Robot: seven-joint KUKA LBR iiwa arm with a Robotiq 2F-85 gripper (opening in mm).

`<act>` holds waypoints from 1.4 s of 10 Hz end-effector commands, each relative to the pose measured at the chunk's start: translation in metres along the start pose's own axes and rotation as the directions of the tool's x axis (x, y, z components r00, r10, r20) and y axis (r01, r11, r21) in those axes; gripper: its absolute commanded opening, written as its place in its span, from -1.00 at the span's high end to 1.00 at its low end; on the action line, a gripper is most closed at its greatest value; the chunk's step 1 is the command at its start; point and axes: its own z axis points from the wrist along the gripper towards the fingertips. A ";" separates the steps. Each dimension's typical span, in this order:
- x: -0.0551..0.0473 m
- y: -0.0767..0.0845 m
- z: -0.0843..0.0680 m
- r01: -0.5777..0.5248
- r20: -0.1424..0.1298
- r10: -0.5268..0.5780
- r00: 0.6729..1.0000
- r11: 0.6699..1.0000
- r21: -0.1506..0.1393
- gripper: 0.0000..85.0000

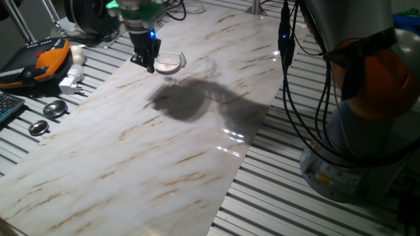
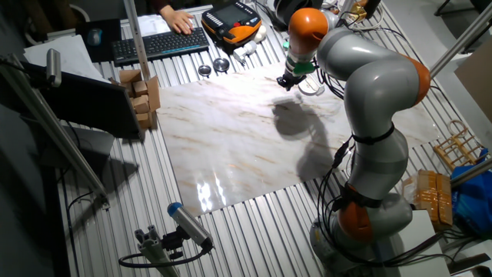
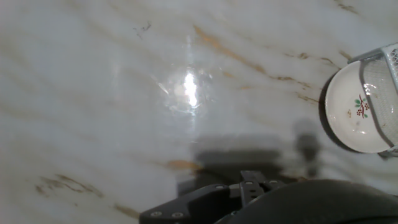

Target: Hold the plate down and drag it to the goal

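In one fixed view, the gripper (image 1: 146, 60) is positioned low over the far part of the marble-patterned board (image 1: 151, 144), just beside the left edge of the plate (image 1: 168, 63); contact between them cannot be confirmed. The plate is seated against the transparent goal (image 1: 180, 60), whose glinting edge is seen at its right side. The fingers are together. Two metal discs (image 1: 47, 117) are located on the slatted table (image 1: 289, 196) left of the board, near an orange-and-black pendant (image 1: 41, 60). In the other fixed view, the gripper (image 2: 288, 81) is shown beneath the orange wrist joint (image 2: 307, 25), at the far edge of the board (image 2: 246, 146); the plate is visible just right of the gripper. In the hand view, the plate (image 3: 351, 112), marked with a small red-and-green motif, is seen at the right edge, partly overlapped by the goal (image 3: 379, 93); the fingers are not distinguishable.
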 end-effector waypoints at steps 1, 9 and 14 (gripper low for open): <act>0.000 0.000 0.001 0.007 -0.002 -0.007 1.000 1.000 -0.008 1.00; -0.006 -0.003 0.004 0.010 -0.008 -0.010 1.000 1.000 -0.006 1.00; -0.011 -0.004 0.006 0.011 0.002 -0.011 1.000 1.000 0.004 1.00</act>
